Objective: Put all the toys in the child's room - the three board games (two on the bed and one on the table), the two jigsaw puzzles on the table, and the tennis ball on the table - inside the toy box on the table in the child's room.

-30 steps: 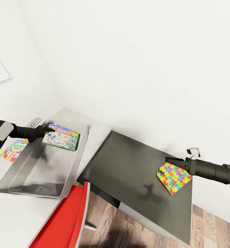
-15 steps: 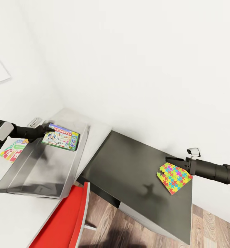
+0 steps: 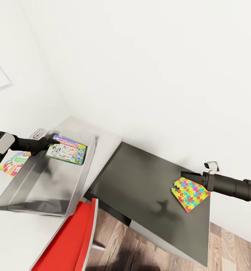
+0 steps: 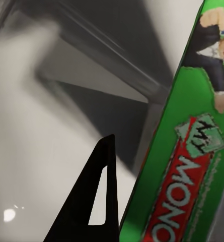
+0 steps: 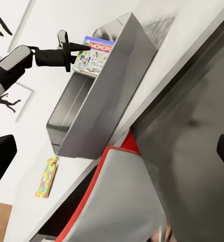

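While Monopoly board game [image 3: 66, 150] hangs over far end of toy box [image 3: 35, 194], centre left of frame, left gripper [image 3: 50, 143] jaws pinch its left edge. Game tilted, above walls; release here risks it catching rim. Jigsaw puzzle [image 3: 190, 194] at lower right, pinched by right gripper [image 3: 182, 175] jaws over dark table [image 3: 140, 180]; thin grip, slip possible. Second board game left of box.

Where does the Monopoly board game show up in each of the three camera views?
Head view: Monopoly board game at left, over the toy box, at the left gripper.
Left wrist view: green box edge along the right side.
Right wrist view: upper middle, above the box.
Shared landmark: the toy box.
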